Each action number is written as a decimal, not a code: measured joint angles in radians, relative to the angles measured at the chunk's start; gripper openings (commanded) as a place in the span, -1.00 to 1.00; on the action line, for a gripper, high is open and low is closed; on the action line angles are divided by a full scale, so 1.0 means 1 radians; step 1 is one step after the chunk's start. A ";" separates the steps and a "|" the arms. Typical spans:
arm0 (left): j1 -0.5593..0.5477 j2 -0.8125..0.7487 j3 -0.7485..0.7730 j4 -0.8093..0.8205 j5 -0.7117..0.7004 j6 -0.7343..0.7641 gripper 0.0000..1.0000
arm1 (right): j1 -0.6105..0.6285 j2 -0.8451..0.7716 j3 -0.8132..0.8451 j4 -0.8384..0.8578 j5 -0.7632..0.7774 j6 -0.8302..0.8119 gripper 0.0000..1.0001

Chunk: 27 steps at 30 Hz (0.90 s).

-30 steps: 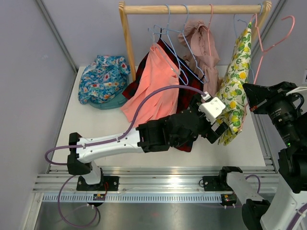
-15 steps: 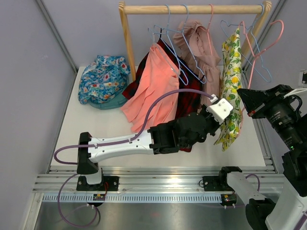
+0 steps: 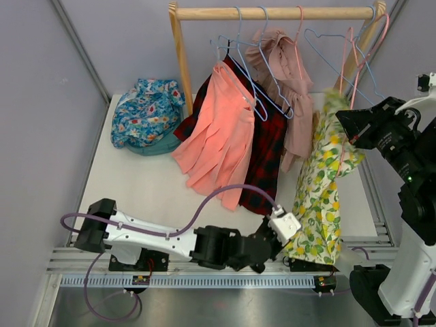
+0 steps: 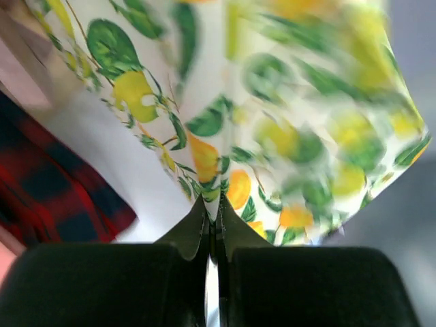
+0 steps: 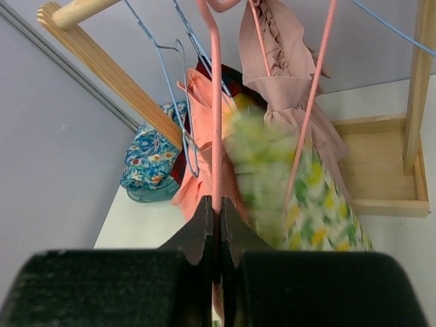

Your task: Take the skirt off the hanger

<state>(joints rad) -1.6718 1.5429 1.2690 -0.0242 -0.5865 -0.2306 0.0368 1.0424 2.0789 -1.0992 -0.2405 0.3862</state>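
Observation:
The lemon-print skirt hangs stretched between both arms, from the pink hanger down to the table's near edge. My left gripper is shut on the skirt's lower hem, low at the front. My right gripper is shut on the pink hanger's thin wire, up at the right by the rail's end. In the right wrist view the skirt is a motion blur just right of the held wire.
A wooden rail carries blue wire hangers, a coral garment, a red plaid one and a dusty pink one. A floral fabric bundle lies at the back left. The rack's wooden base is on the right.
My left gripper shut on the skirt's hem and pulled it down toward the near edge. The skirt is now stretched out, and the right gripper stayed nearly in place with the hanger.

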 measured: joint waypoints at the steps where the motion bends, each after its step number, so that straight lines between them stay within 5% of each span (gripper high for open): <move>1: -0.026 -0.011 -0.024 -0.013 -0.014 -0.024 -1.00 | 0.000 0.013 0.000 -0.003 0.003 -0.002 -1.00; 10: -0.198 -0.218 -0.242 -0.281 -0.137 -0.324 -1.00 | 0.001 0.072 -0.111 0.142 0.024 -0.003 -1.00; 27: -0.257 -0.425 -0.246 -0.728 -0.375 -0.656 -1.00 | -0.020 0.572 0.046 0.329 0.056 -0.005 -1.00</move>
<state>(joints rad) -1.9293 1.1179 1.0229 -0.7521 -0.9611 -0.8864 0.0170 1.6142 2.1246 -0.7700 -0.1841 0.3817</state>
